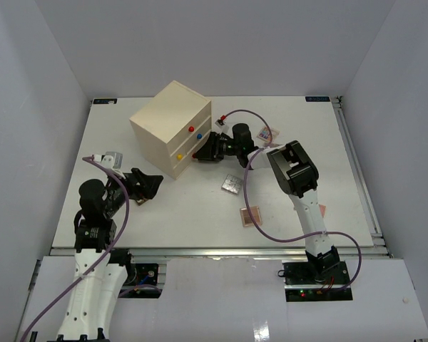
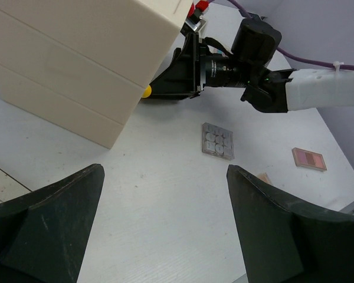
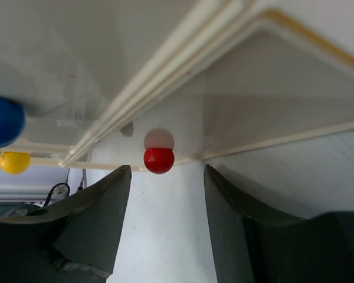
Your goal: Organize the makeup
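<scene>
The makeup lies loose on the table: a silver palette (image 1: 232,184) at four o'clock of the drawer chest (image 1: 164,117), a pink palette (image 1: 250,216) farther out. The right gripper (image 3: 165,175), half-spread and empty, frames the red knob (image 3: 159,160). Off-centre, its fingers could slip off the ball or drag the chest. The left gripper (image 2: 165,171) gapes wide, empty.

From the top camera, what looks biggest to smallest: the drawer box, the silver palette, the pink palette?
1. Drawer box, easily.
2. Silver palette and pink palette look alike, so no ranking.
</scene>
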You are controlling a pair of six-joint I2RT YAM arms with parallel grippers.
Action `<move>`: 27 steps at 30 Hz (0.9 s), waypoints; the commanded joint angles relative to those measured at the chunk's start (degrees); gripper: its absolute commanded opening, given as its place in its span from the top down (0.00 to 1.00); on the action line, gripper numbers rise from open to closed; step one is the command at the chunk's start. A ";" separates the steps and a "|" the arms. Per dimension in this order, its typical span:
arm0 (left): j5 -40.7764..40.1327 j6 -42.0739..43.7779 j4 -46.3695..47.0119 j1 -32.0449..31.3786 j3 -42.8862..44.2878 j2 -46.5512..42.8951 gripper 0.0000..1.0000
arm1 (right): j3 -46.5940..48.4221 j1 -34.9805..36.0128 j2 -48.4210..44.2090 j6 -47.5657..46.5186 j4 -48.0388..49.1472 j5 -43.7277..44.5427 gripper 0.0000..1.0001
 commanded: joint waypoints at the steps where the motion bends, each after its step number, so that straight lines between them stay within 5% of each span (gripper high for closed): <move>1: 0.07 0.26 0.55 0.03 -0.53 -1.70 0.04 | 1.95 0.85 1.07 3.32 3.97 0.74 0.45; 13: 0.40 0.28 0.73 0.03 -0.53 -3.69 0.04 | 4.98 1.03 3.54 6.71 5.98 3.01 0.55; 18: 0.28 0.32 0.74 0.03 0.24 -4.29 0.04 | 6.12 1.11 4.76 8.01 6.52 3.20 0.70; 27: 1.04 3.43 -1.54 0.03 11.90 4.55 0.08 | -8.92 -0.69 -4.35 4.19 9.52 2.54 0.83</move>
